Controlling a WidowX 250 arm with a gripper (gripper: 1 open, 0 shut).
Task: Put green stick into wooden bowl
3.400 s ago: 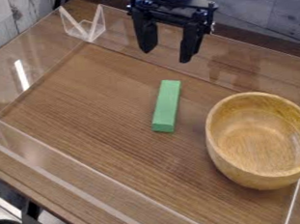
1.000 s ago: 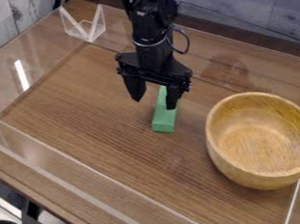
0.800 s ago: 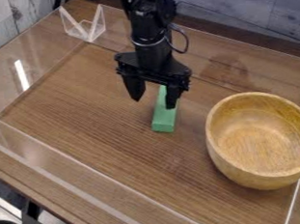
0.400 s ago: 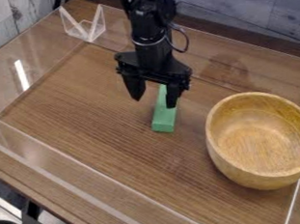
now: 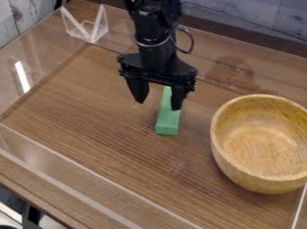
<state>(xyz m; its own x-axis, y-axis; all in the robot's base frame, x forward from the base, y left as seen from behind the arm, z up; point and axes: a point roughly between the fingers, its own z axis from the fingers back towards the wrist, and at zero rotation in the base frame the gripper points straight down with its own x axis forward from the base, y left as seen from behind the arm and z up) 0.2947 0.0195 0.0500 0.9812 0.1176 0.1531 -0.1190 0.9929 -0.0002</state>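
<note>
On the worktop [image 5: 77,112], the stick [image 5: 169,116] lies flat, left of the bowl [image 5: 268,141]. Hand [image 5: 160,96] points down, fingers apart, straddling its far end. Close squarely across the narrow sides before lifting, to prevent twisting.

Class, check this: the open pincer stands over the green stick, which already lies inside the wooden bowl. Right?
Not quite. The camera view shows the green stick lying on the table, left of the wooden bowl, not inside it. The pincer is indeed open over it.
</note>
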